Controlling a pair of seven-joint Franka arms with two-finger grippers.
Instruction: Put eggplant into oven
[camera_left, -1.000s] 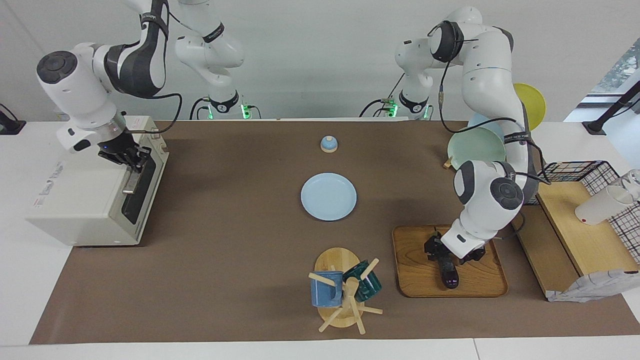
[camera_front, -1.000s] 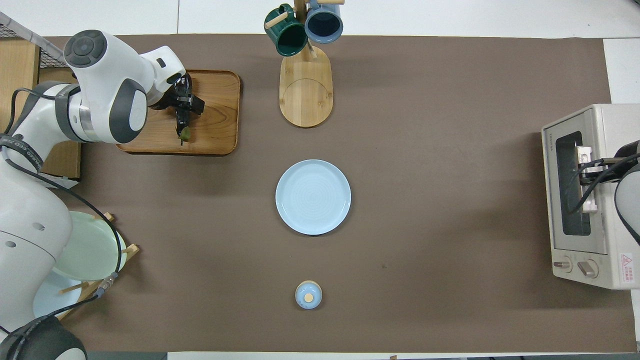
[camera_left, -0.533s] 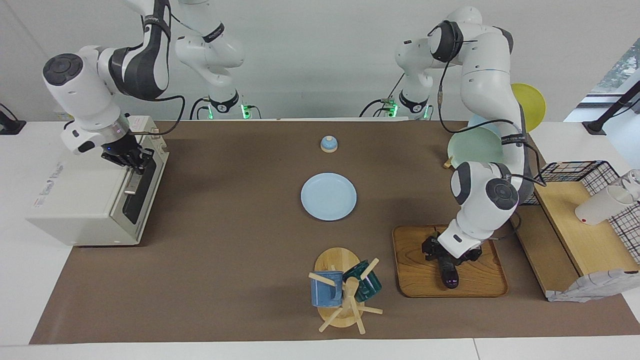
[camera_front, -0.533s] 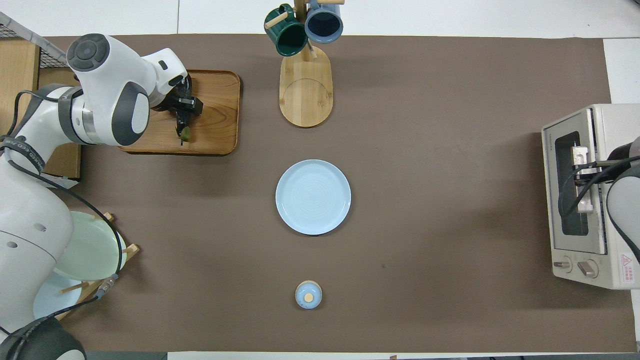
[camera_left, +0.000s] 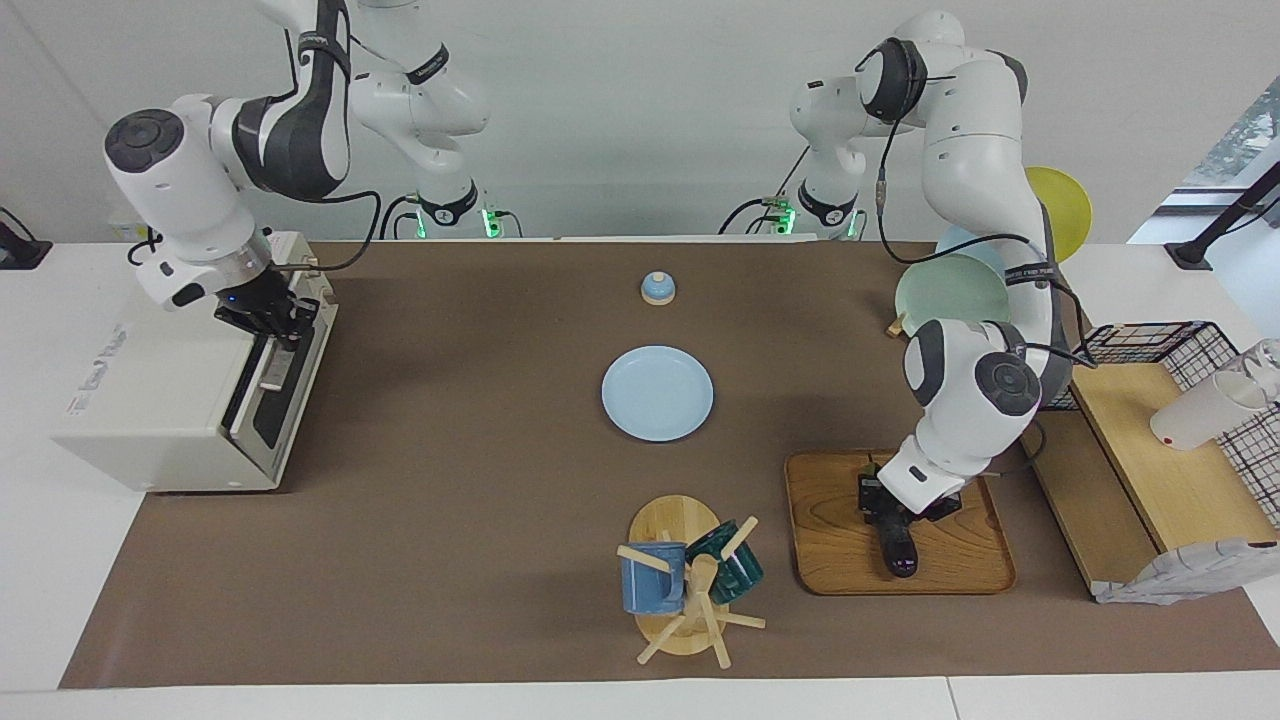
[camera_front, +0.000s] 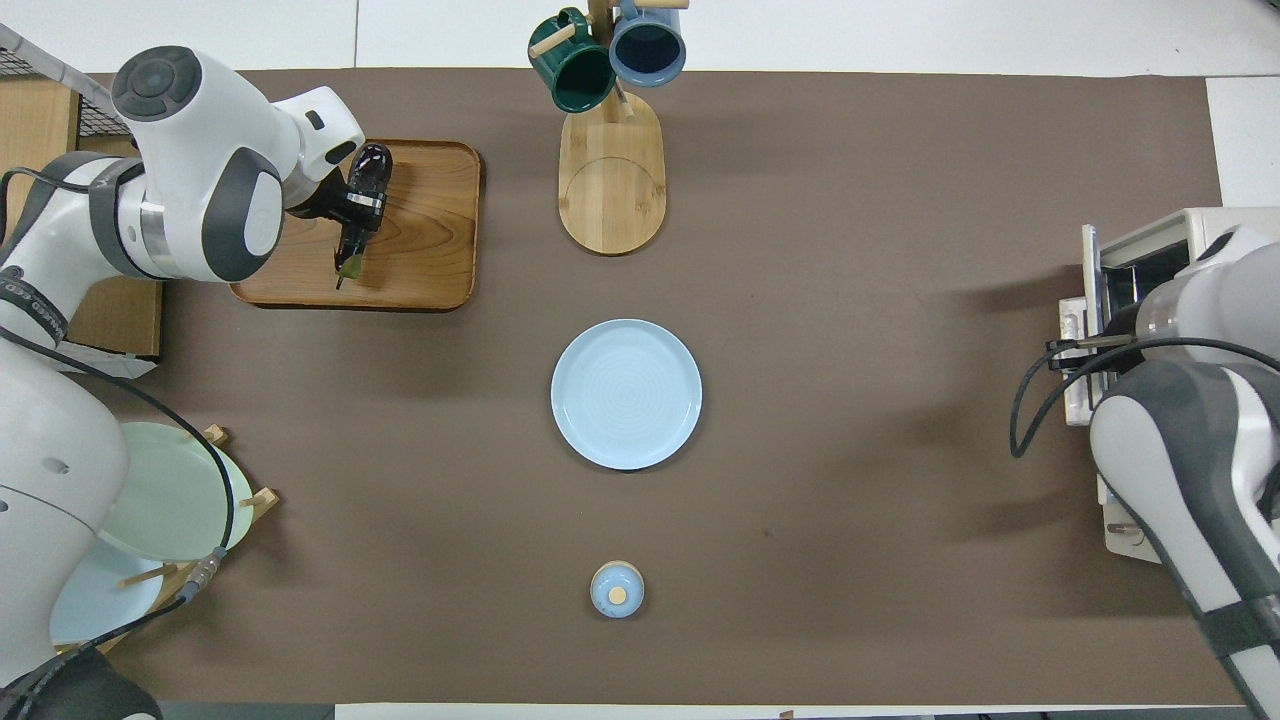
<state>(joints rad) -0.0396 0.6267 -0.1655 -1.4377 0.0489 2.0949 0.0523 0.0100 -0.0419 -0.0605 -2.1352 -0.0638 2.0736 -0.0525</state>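
The dark purple eggplant (camera_left: 899, 550) lies on a wooden tray (camera_left: 835, 540) toward the left arm's end of the table. My left gripper (camera_left: 889, 510) is down on it, fingers shut around its middle. In the overhead view the eggplant (camera_front: 368, 168) shows its fat end and its stem on either side of the left gripper (camera_front: 352, 212). The cream oven (camera_left: 150, 400) stands at the right arm's end. My right gripper (camera_left: 272, 318) is shut on the door's metal handle (camera_left: 270, 372), and the door stands slightly ajar at the top. In the overhead view my right arm covers much of the oven (camera_front: 1165, 235).
A light blue plate (camera_left: 657, 393) lies mid-table, with a small blue lidded jar (camera_left: 657, 288) nearer to the robots. A mug tree (camera_left: 688, 585) with two mugs stands beside the tray. A plate rack (camera_left: 950, 290) and a wire-and-wood shelf (camera_left: 1170, 470) stand at the left arm's end.
My left gripper's fingers have closed in on the eggplant. My right gripper has pulled the oven handle outward, so the door has tipped open a little.
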